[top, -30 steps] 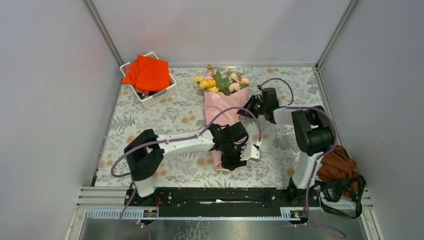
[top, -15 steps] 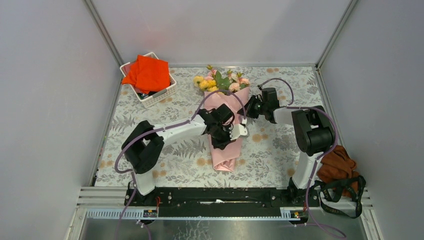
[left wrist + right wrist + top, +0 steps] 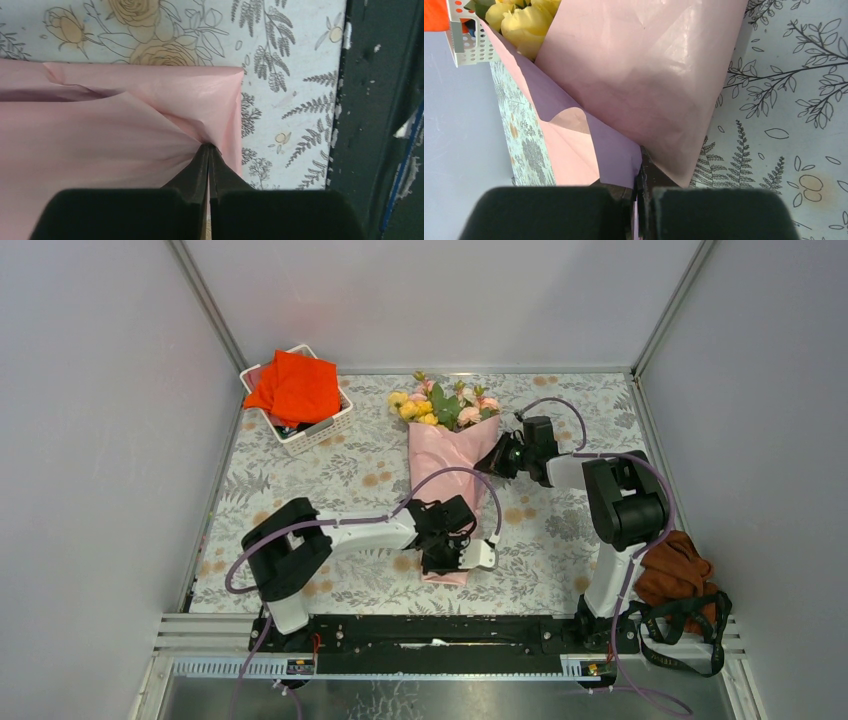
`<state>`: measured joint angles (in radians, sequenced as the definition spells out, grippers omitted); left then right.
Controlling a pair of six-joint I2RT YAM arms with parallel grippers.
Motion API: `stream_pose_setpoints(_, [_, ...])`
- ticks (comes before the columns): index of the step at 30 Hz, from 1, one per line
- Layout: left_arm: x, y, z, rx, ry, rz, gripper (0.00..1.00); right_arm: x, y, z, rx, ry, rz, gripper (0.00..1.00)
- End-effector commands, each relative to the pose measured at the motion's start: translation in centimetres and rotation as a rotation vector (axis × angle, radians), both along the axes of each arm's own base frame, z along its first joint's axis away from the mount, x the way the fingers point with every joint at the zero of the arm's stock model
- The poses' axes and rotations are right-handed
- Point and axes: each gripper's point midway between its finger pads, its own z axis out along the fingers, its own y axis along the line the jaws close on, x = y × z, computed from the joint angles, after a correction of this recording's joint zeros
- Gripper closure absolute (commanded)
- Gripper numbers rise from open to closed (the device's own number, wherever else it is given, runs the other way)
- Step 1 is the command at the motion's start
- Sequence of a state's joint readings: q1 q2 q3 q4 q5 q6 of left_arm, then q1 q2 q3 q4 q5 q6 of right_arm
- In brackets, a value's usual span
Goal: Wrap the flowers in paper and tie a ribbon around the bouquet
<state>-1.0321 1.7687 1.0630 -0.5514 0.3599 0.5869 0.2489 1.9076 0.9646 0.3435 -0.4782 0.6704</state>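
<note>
The bouquet [image 3: 447, 455] is lying in the middle of the counter [image 3: 330, 480], blooms [image 3: 440, 403] toward the back wall. The left tool [image 3: 208, 148] is clamped tight on the pink paper [image 3: 100, 150] at the narrow end, and the right tool [image 3: 642, 152] is pinching the paper's edge near the wide end.

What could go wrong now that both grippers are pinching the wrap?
1. The left gripper grips only a thin fold of the paper at the cone's narrow end; a pull might tear it or slip off.
2. The right gripper pinches the overlapping flap edge near the flowers; if the arms pull apart, the wrap may unroll and free them.
</note>
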Motion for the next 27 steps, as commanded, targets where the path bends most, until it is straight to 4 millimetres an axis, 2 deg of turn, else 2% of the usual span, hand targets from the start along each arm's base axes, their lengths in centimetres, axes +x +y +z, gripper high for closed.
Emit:
stream_pose_setpoints(1, [-3.0, 1.1, 2.3, 0.009, 0.084, -0.083, 0.94, 1.2, -0.1, 0.7, 0.0, -0.048, -0.005, 1.0])
stream_pose_setpoints(5, [-4.1, 0.1, 8.2, -0.077, 0.157, -0.188, 0.82, 1.2, -0.1, 0.7, -0.004, -0.048, 0.0, 1.0])
stream_pose_setpoints(7, [-2.7, -0.5, 9.8, -0.13, 0.167, -0.169, 0.8, 1.2, -0.2, 0.8, -0.006, -0.052, 0.001, 1.0])
stream_pose_setpoints(9, [0.8, -1.4, 10.0, -0.188, 0.137, -0.059, 0.79, 1.1, -0.2, 0.9, -0.005, -0.051, 0.001, 1.0])
stream_pose_setpoints(12, [8.1, -3.5, 8.9, -0.25, 0.011, 0.2, 0.78, 1.1, -0.2, 1.0, -0.007, -0.054, 0.002, 1.0])
stream_pose_setpoints(15, [12.4, -4.4, 6.6, -0.235, -0.184, 0.298, 0.68, 1.1, -0.1, 1.2, -0.002, -0.058, 0.001, 1.0])
stream_pose_setpoints(18, [12.4, -5.9, 5.0, -0.252, -0.317, 0.261, 0.51, 1.0, -0.2, 1.4, -0.003, -0.063, -0.001, 0.98])
stream_pose_setpoints(21, [10.8, -6.8, 3.7, -0.269, -0.369, 0.188, 0.42, 1.0, -0.6, 1.8, -0.023, -0.075, -0.009, 0.91])
stream_pose_setpoints(23, [9.6, -6.4, 1.9, -0.232, -0.366, 0.137, 0.4, 0.9, -0.9, 2.1, -0.051, -0.082, -0.009, 0.79])
stream_pose_setpoints(25, [8.7, -5.6, 0.2, -0.183, -0.359, 0.112, 0.4, 0.5, -1.7, 2.4, -0.099, -0.072, -0.011, 0.6])
stream_pose_setpoints(27, [8.0, -4.7, -1.1, -0.145, -0.331, 0.1, 0.41, -0.2, -2.9, 2.6, -0.159, -0.061, -0.021, 0.45])
